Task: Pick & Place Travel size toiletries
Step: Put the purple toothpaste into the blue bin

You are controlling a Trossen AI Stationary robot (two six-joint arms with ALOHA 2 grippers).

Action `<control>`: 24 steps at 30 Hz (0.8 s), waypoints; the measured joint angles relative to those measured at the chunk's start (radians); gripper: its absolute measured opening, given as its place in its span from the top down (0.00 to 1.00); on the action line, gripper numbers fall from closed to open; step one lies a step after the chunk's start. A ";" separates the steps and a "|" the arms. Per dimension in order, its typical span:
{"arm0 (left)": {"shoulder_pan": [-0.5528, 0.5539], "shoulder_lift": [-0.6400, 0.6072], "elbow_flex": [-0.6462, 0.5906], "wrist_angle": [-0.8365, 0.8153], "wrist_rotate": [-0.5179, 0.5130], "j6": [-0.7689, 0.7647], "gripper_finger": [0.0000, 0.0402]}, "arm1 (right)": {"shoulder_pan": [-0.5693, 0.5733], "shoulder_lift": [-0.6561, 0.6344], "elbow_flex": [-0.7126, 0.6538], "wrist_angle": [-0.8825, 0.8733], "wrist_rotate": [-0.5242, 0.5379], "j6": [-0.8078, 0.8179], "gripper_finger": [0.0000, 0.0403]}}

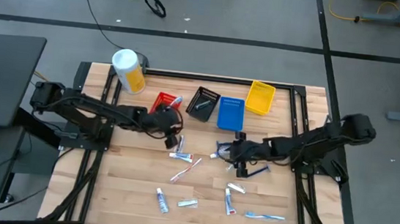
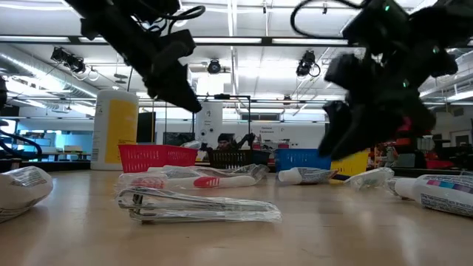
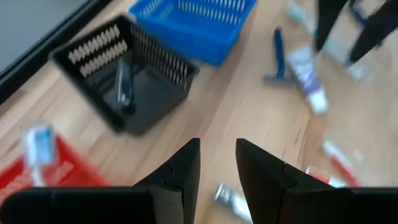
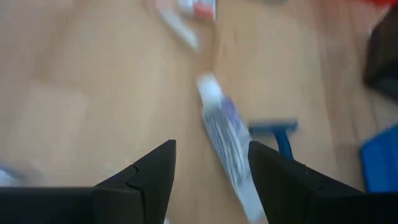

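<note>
Toiletries lie scattered across your worktop (image 1: 127,178). Your right hand (image 4: 211,168), fingers spread and empty, hovers just above a white tube (image 4: 227,140) whose long axis runs aslant toward the right finger, a blue razor (image 4: 277,134) beside it. Your left hand (image 3: 217,165), parted and empty, hangs near the red bin (image 1: 165,103), which holds one tube. A black bin (image 3: 124,81) holds what looks like a dark razor; the blue bin (image 3: 193,22) seems empty.
</note>
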 joint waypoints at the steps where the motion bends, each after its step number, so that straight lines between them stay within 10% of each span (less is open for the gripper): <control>1: 0.011 0.000 0.000 0.019 0.016 0.002 0.72 | 0.000 0.017 0.000 0.002 0.016 -0.020 0.47; 13: 0.116 0.000 0.000 0.047 0.134 0.002 0.72 | -0.003 0.052 0.000 -0.004 0.092 -0.166 0.50; 24: 0.150 0.000 0.000 0.049 0.150 0.021 0.72 | -0.023 0.055 0.000 -0.011 0.092 -0.186 0.82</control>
